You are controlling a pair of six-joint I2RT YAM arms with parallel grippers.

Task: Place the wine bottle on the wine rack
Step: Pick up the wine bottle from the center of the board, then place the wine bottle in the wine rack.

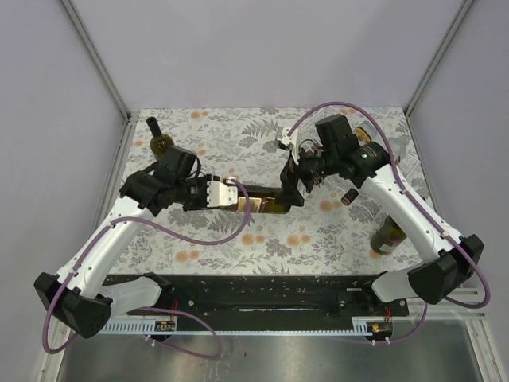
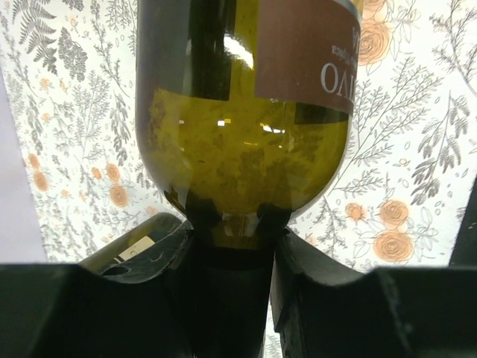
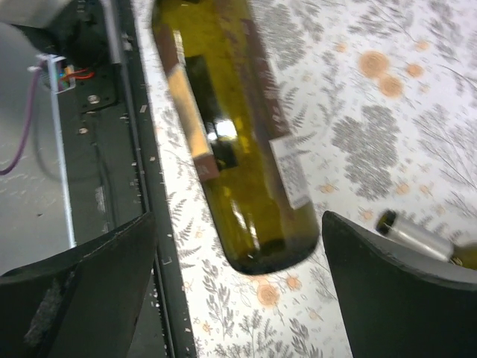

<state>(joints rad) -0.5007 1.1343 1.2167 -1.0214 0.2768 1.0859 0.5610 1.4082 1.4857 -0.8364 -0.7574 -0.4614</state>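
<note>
The table [image 1: 238,247] carries a floral cover. The wine rack [image 1: 366,208], transparent and faint in the top view, stands on the table's right side, partly under the right arm. The wine bottle [image 1: 258,200] is held horizontally above the table centre, apart from the rack, with its neck toward the left and its base toward the right. A second bottle [image 1: 161,142] stands near the far left corner. A third bottle [image 1: 390,235] stands upright at the near right. A foil-capped bottle neck [image 3: 417,235] shows beside the rack area. The left gripper [image 2: 235,231] is clamped on the wine bottle's neck. The right gripper [image 3: 238,224] sits at the bottle's base with its fingers spread wide, a gap visible on each side.
</note>
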